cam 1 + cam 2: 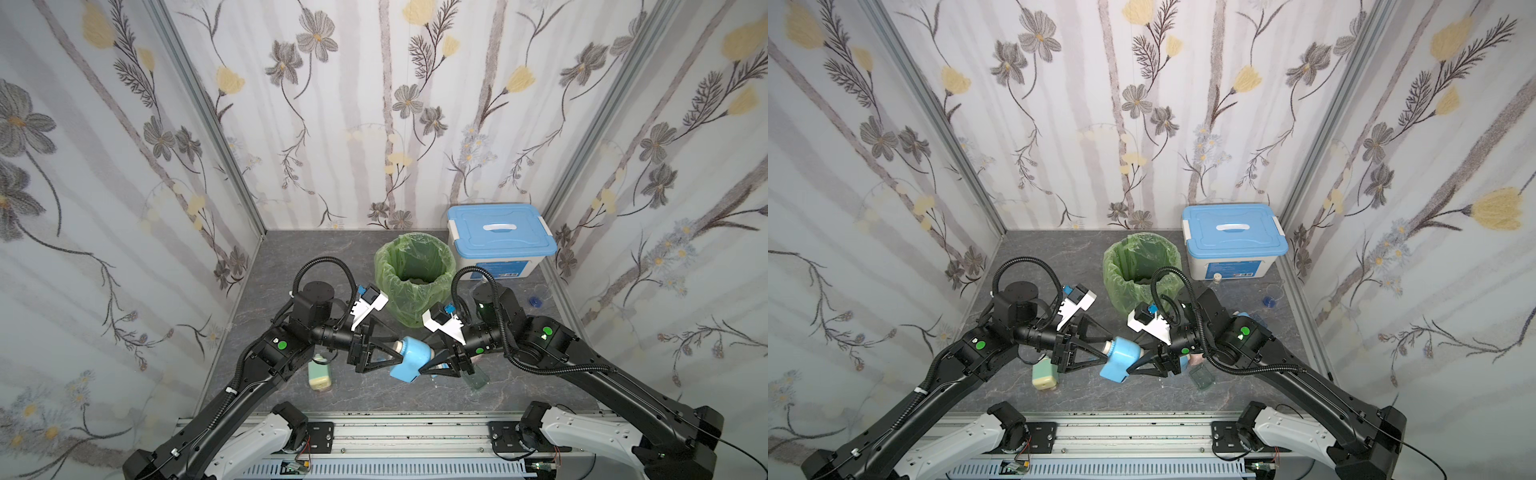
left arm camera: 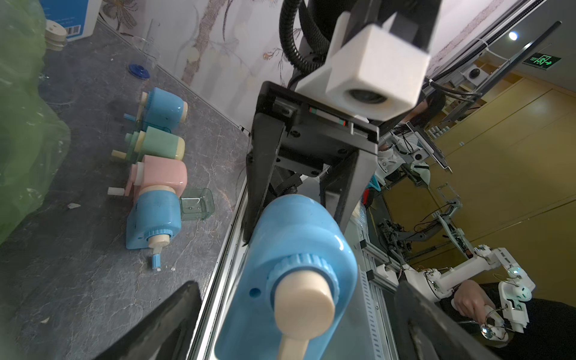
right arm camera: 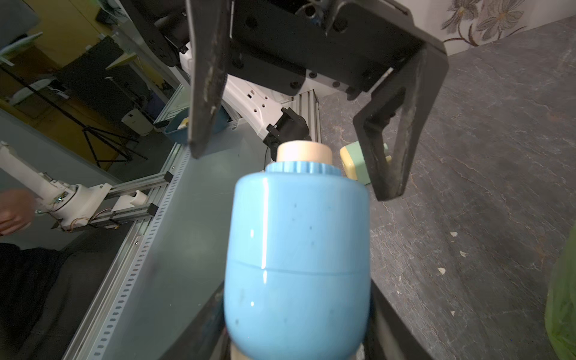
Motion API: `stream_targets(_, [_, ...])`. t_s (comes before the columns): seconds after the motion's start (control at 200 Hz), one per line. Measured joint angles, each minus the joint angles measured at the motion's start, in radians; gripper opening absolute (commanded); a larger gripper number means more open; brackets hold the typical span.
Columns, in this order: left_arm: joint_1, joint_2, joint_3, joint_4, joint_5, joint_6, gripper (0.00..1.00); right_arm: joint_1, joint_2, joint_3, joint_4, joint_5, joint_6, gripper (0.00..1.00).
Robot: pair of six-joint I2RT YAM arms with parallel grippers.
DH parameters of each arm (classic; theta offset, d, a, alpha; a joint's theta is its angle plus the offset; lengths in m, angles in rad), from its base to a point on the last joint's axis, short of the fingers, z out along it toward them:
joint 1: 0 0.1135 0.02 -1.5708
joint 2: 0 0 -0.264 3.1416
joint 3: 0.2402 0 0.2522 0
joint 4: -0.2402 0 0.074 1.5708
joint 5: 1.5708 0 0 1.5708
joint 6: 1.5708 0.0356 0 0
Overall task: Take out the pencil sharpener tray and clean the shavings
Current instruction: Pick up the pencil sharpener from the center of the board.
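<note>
A light blue pencil sharpener (image 1: 411, 359) (image 1: 1121, 358) hangs above the table's front edge between my two arms. My right gripper (image 1: 432, 365) (image 3: 299, 336) is shut on its rounded end, one finger on each side. My left gripper (image 1: 392, 353) (image 2: 296, 327) is open, its fingers (image 3: 205, 93) wide apart on either side of the cream crank knob (image 2: 304, 299) without touching it. A clear greenish tray (image 2: 198, 204) (image 1: 478, 379) lies on the table by the right arm. Whitish shavings (image 3: 441, 270) (image 2: 74, 205) are scattered on the grey table.
A bin with a green bag (image 1: 415, 274) (image 1: 1142, 266) stands behind the grippers, beside a blue-lidded box (image 1: 500, 235). Blue, green and pink sharpeners (image 2: 160, 174) lie in a row on the right. One green sharpener (image 1: 320, 374) lies under the left arm.
</note>
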Motion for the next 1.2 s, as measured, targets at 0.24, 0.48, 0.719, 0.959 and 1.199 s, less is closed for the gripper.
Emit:
stream_targets(0.24, [-0.053,0.034,0.019,-0.069,-0.051,0.048,0.9,-0.029,0.045,0.027,-0.002,-0.063,0.018,0.49])
stream_targets(0.48, [-0.058,0.041,0.026,-0.068,-0.065,0.108,0.58,-0.033,0.048,0.031,-0.018,-0.084,0.061,0.53])
stream_targets(0.719, [-0.057,0.045,0.026,-0.052,-0.094,0.098,0.43,-0.068,0.05,0.007,0.035,-0.117,0.088,0.85])
stream_targets(0.959, [-0.056,0.019,-0.005,-0.002,-0.173,0.057,0.41,-0.076,0.002,-0.14,0.298,-0.148,0.203,0.99])
stream_targets(1.199, [-0.056,0.016,-0.043,0.145,-0.203,-0.008,0.38,-0.076,0.003,-0.254,0.576,-0.146,0.353,1.0])
